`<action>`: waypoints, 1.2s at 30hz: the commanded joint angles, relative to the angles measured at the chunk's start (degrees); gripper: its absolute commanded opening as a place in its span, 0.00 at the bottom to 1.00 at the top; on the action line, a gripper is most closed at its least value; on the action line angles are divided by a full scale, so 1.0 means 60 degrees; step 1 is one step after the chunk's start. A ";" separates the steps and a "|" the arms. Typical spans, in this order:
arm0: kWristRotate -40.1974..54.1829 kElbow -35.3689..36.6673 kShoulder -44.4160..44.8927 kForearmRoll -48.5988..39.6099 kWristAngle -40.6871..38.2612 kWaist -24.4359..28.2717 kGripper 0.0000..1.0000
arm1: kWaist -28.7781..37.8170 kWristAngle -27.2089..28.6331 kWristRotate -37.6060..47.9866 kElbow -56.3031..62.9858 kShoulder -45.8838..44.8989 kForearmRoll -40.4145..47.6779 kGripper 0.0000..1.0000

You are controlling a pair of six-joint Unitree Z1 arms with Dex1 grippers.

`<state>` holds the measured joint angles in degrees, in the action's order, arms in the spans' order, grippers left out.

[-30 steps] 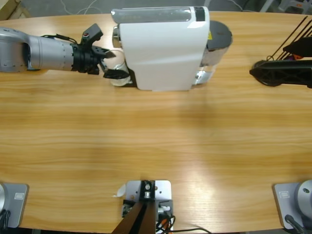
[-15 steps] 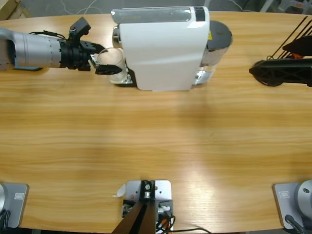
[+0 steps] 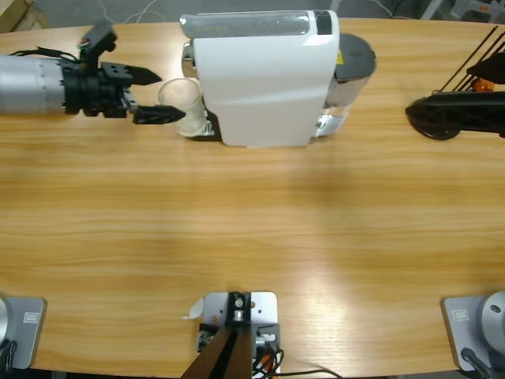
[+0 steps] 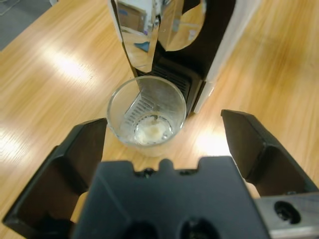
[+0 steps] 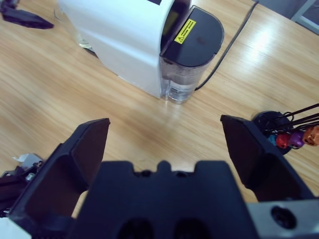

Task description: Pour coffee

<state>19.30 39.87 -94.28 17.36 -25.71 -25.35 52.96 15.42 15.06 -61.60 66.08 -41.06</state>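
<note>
Since a second ago, the left gripper has been drawn back from the machine, away from the glass, so that its jaw tips now lie just beside the glass on the side away from the machine, one to each side of it and not touching. In the left wrist view the left gripper is seen spread wide, released, with nothing held; the glass stands upright and free between the jaw tips, apart from both.

The glass is set on the drip grate at the machine's front, under the spout. A little whitish stuff lies in its bottom, covering no more than the base; the rest of the glass is empty. No stream can be made out falling from the spout.

The right gripper is also open and empty, held well away from the machine on the side opposite the glass, near the capsule rack. The water tank is seen at the machine's back.

By these signs, the placing of the glass is judged done but no coffee is seen to have been delivered yet. Whether brewing has begun cannot be told; what is left is the filling, and maybe the taking away of the glass.
</note>
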 commanded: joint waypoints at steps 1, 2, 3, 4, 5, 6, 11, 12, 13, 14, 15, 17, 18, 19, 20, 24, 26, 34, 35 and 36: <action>-0.0272 -0.0411 0.2172 -0.2788 0.1517 -0.0046 1.00 | 0.0082 -0.0121 -0.0595 -0.1121 0.0896 -0.0466 0.37; -0.0260 -0.0437 0.2324 -0.3069 0.1617 -0.0037 1.00 | 0.0056 -0.0136 -0.0823 -0.1323 0.1045 -0.0366 0.16; -0.0257 -0.0469 0.2447 -0.3260 0.1658 -0.0037 1.00 | -0.0079 -0.0233 -0.1034 -0.1464 0.1191 -0.0158 0.00; -0.0257 -0.0493 0.2529 -0.3348 0.1661 -0.0037 1.00 | -0.0243 -0.0277 -0.1107 -0.1555 0.1344 0.0094 0.00; -0.0257 -0.0487 0.2573 -0.3377 0.1649 -0.0040 1.00 | -0.0395 -0.0198 -0.1119 -0.1622 0.1487 0.0337 0.00; -0.0257 -0.0463 0.2585 -0.3377 0.1637 -0.0049 1.00 | -0.0597 -0.0101 -0.1099 -0.1751 0.1666 0.0445 0.00; -0.0281 -0.0355 0.2251 -0.3365 0.1611 -0.0055 1.00 | -0.1608 -0.0391 -0.1304 -0.2656 0.2870 0.0413 0.00; -0.0272 -0.0361 0.2198 -0.3371 0.1629 -0.0052 1.00 | -0.1728 -0.0485 -0.1441 -0.2864 0.3119 0.0407 0.00; -0.0231 -0.0349 0.2166 -0.3365 0.1664 -0.0061 1.00 | -0.1863 -0.0719 -0.1576 -0.3096 0.3362 0.0401 0.00; -0.0155 -0.0346 0.2163 -0.3362 0.1693 -0.0067 1.00 | -0.1942 -0.0848 -0.1638 -0.3342 0.3608 0.0384 0.00; -0.0126 -0.0346 0.2154 -0.3362 0.1693 -0.0067 1.00 | -0.1986 -0.0930 -0.1682 -0.3597 0.3855 0.0349 0.00; -0.0087 -0.0343 0.2122 -0.3362 0.1693 -0.0081 1.00 | -0.2033 -0.1153 -0.1887 -0.4150 0.4341 0.0229 0.00; -0.0073 -0.0346 0.2122 -0.3362 0.1693 -0.0084 1.00 | -0.2071 -0.1243 -0.1989 -0.4379 0.4525 0.0141 0.00; -0.0067 -0.0355 0.2119 -0.3362 0.1705 -0.0096 1.00 | -0.2127 -0.1343 -0.2077 -0.4587 0.4672 0.0059 0.00; -0.0067 -0.0367 0.2107 -0.3362 0.1725 -0.0102 1.00 | -0.2226 -0.1466 -0.2153 -0.4812 0.4836 -0.0044 0.00; -0.0067 -0.0378 0.1867 -0.3362 0.1731 -0.0184 1.00 | -0.2481 -0.1642 -0.2262 -0.5056 0.5088 -0.0158 0.00; -0.0067 -0.0375 0.1714 -0.3336 0.1722 -0.0213 1.00 | -0.2528 -0.1642 -0.2262 -0.5056 0.5114 -0.0158 0.00; -0.0052 -0.0390 0.1609 -0.3274 0.1737 -0.0257 1.00 | -0.2543 -0.1639 -0.2341 -0.5061 0.5243 -0.0208 0.00; -0.0052 -0.0405 0.1621 -0.3274 0.1737 -0.0257 1.00 | -0.2543 -0.1648 -0.2350 -0.5070 0.5284 -0.0231 0.00; -0.0052 -0.0405 0.1621 -0.3274 0.1737 -0.0269 1.00 | -0.2543 -0.1648 -0.2350 -0.5070 0.5316 -0.0264 0.00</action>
<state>18.28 38.91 -83.02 -1.95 -16.04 -26.37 38.46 6.39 2.15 -92.18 94.22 -41.37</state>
